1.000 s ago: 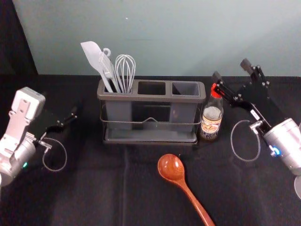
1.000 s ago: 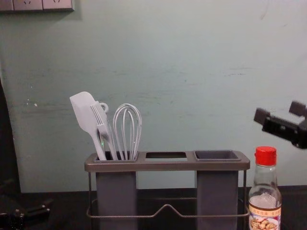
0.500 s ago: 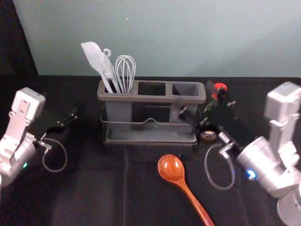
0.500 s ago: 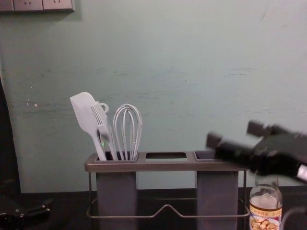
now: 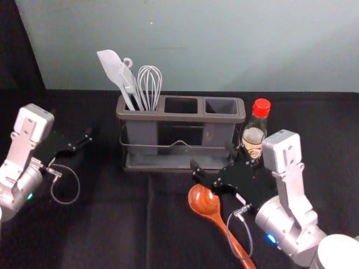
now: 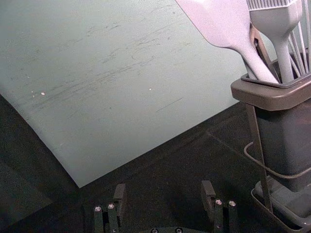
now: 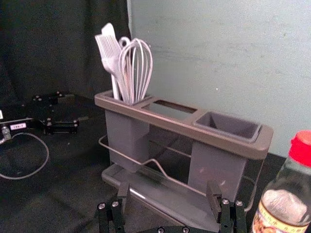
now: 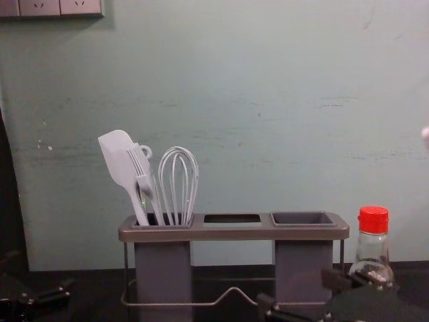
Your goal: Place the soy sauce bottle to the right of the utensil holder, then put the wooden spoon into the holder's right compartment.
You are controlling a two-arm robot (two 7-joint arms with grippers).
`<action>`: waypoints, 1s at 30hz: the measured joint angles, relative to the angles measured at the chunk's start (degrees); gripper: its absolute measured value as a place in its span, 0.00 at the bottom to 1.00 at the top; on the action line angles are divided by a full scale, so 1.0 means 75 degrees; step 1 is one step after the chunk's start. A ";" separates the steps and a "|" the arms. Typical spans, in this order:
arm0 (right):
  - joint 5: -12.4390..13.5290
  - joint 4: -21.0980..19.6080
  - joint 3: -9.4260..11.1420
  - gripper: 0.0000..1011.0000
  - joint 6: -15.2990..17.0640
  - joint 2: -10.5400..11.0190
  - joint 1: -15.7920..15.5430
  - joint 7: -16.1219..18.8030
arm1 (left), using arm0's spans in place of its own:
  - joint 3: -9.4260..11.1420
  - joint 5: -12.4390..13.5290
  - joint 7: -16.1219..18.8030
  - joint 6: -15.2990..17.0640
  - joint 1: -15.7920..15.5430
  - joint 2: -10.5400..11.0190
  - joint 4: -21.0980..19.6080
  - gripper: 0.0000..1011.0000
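My right gripper [image 5: 213,158] is open in the head view, in front of the holder's right part and just beyond the bowl of the wooden spoon [image 5: 203,203]. In the right wrist view that gripper [image 7: 168,194] has nothing between its fingers. The spoon lies bowl-away, its handle partly behind the arm's cable. Just right of the grey utensil holder [image 5: 179,116] stands the red-capped soy sauce bottle [image 5: 259,120], upright, its base hidden by the arm. The holder's right compartment [image 7: 228,125] is empty. My left gripper [image 5: 84,138] is parked at the left, open in its wrist view [image 6: 164,193].
White utensils [image 8: 179,184], a spatula, brush and whisk, stand in the holder's left compartment. A wire rail [image 8: 231,292] runs across the holder's front. The pale wall [image 5: 196,45] rises behind the black-covered table [image 5: 112,224].
My right gripper has come down from above the bottle, leftward and nearer, to the spoon's bowl. The bottle stands where it was, its cap uncovered again. My left arm has stayed still.
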 joint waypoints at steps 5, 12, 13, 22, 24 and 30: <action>0.0048 0.0185 0.0027 0.99 -0.0142 -0.0113 0.0001 0.0103 | 0.0000 0.0000 0.0000 0.0000 0.0000 0.0000 0.0000 0.99; 0.0047 0.0150 0.0025 0.99 -0.0127 -0.0093 0.0003 0.0099 | 0.0000 0.0000 0.0000 0.0000 0.0000 0.0000 0.0000 0.99; 0.0047 0.0144 0.0025 0.99 -0.0124 -0.0089 0.0004 0.0099 | 0.0000 0.0000 0.0001 0.0000 0.0000 0.0000 0.0000 0.99; 0.0044 0.0143 0.0022 0.99 -0.0107 -0.0089 0.0012 0.0095 | 0.0000 0.0000 0.0000 0.0000 0.0000 0.0000 0.0000 0.99; 0.0044 0.0163 0.0029 0.99 -0.0034 -0.0118 0.0027 0.0104 | 0.0000 0.0000 0.0000 0.0000 0.0000 0.0000 0.0000 0.99; 0.0046 -0.0130 0.0056 0.99 0.1231 -0.0262 0.0062 0.0016 | 0.0000 0.0000 0.0000 0.0000 0.0000 0.0000 0.0000 0.99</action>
